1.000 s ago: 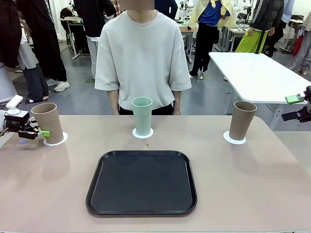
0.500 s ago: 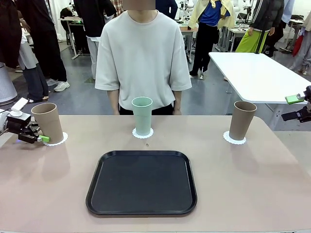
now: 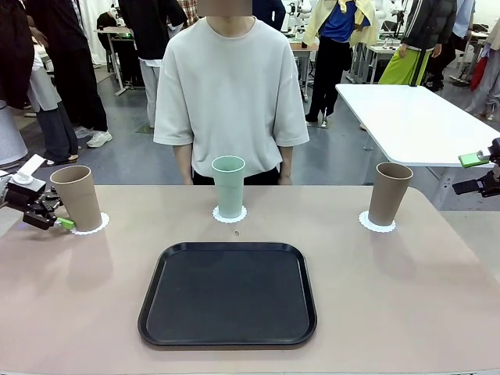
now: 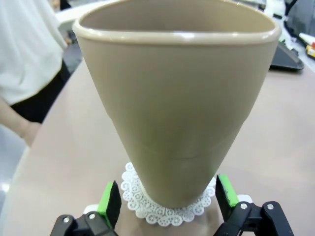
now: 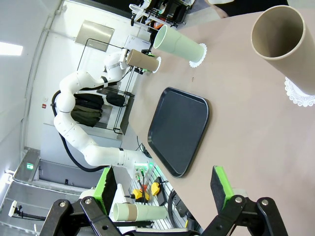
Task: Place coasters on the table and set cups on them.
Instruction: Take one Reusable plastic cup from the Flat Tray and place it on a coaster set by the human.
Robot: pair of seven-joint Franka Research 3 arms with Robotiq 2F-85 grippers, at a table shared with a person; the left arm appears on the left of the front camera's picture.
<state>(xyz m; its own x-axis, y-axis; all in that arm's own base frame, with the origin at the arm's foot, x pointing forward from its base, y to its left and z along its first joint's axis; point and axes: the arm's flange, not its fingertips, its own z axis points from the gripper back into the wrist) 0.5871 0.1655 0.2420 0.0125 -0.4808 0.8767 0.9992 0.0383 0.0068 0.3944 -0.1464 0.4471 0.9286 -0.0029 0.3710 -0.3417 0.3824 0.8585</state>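
Three cups stand upright on white lacy coasters along the far side of the beige-pink table [image 3: 406, 297]. The left tan cup [image 3: 76, 197] [image 4: 177, 108] is on a coaster [image 3: 92, 226] [image 4: 165, 211]. My left gripper [image 3: 55, 217] [image 4: 168, 195] is open just left of it, its green pads flanking the cup's base without touching. The mint cup [image 3: 229, 186] [image 5: 179, 45] sits on the middle coaster [image 3: 230, 215]. The right tan cup [image 3: 388, 193] [image 5: 283, 42] sits on its coaster [image 3: 376, 223] [image 5: 298, 93]. My right gripper [image 3: 478, 173] [image 5: 163, 186] hangs open beyond the table's right edge.
An empty black tray [image 3: 228, 293] [image 5: 179, 130] lies at the middle front of the table. A person [image 3: 230, 94] stands behind the mint cup, arms down. A white-topped table [image 3: 414, 121] stands at the back right.
My left gripper has drawn back to the left, away from the left tan cup, which stays on its coaster. The right arm and the other cups have not moved.
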